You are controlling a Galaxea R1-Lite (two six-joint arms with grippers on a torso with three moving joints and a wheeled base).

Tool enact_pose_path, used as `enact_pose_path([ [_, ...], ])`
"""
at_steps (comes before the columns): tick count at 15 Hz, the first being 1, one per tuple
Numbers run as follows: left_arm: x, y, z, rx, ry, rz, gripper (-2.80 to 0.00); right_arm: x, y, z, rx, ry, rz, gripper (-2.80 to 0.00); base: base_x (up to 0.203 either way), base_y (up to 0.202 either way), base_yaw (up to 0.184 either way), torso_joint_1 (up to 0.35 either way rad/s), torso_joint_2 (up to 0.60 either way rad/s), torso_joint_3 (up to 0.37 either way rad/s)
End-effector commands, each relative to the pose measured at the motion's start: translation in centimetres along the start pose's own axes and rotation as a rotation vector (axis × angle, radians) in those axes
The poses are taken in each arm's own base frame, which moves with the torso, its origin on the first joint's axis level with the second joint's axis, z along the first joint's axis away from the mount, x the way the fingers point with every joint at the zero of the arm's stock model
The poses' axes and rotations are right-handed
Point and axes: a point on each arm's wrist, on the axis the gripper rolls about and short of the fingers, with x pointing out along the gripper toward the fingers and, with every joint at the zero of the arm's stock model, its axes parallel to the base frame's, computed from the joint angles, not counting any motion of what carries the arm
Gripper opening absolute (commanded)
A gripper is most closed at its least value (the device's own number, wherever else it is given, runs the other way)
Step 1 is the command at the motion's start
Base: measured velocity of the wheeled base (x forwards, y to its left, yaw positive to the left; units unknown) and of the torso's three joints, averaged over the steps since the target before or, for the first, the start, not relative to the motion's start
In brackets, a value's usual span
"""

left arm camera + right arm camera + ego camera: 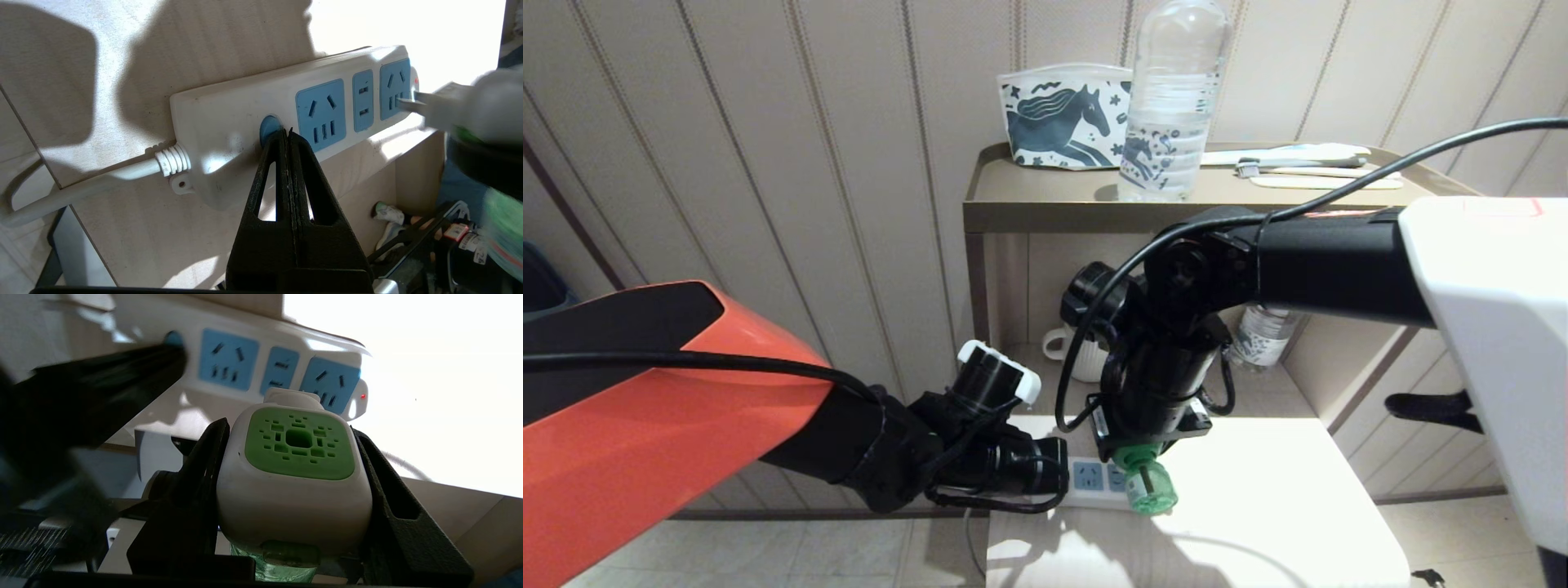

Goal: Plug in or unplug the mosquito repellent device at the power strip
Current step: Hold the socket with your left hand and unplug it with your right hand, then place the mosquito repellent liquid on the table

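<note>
1. Gripping the mosquito repellent device (294,490) by its white head, the right gripper (294,473) has one black finger (196,490) on each side of it; the green perforated face looks back at the wrist camera and the green bottle shows below the head.
2. In the head view the device (1147,486) hangs under the right gripper (1145,457) over the near left part of the white table (1258,506), its translucent green bottle facing the camera.
3. The power strip (286,114) lies on that table along its left edge, light-blue socket panels upward, with its white cord (81,183) leaving from the end near the table edge.
4. The device's two metal prongs (412,102) point at the last blue socket (394,87) at the strip's far end; they are right at the socket face, and whether they are inside it cannot be told.
5. A small red light (363,396) glows at that end of the strip.
6. The left gripper (286,134) has its fingers pressed together with nothing between them, their tips on the blue oval button (267,126) near the cord end.
7. Behind the table stands a shelf unit (1045,208) against the panelled wall, carrying a clear water bottle (1172,106), a horse-print pouch (1062,118) and some toiletries; a white ribbed mug (1078,347) and another bottle (1262,331) sit on its lower level.
</note>
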Motion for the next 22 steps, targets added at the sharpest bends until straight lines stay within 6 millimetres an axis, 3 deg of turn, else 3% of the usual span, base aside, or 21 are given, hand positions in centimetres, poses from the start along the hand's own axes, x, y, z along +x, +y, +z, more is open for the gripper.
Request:
enact_pose_path([
  [1,-0.6,-0.5,0.4,0.003,-0.022,-0.017,-2.8,-2.2,-0.7,-0.4,0.011,-0.041,0.019,-2.8,0.0,0.0,0.0,0.0,0.0,0.0],
  [10,-5.5,-2.8,2.1,0.059,-0.168,-0.04,-2.8,-4.4,-2.2,-2.4,0.019,-0.031,-0.054,-2.8,0.0,0.0,0.0,0.0,0.0,0.0],
  [19,-3.1,-1.3,1.1,0.037,-0.098,0.007,-2.8,-3.0,-3.0,-2.6,0.035,0.02,-0.088,-2.8,0.0,0.0,0.0,0.0,0.0,0.0],
  [22,-4.0,-1.6,1.1,0.043,-0.117,0.002,-2.8,-3.0,-3.8,-2.4,0.079,-0.023,-0.144,-2.8,0.0,0.0,0.0,0.0,0.0,0.0],
])
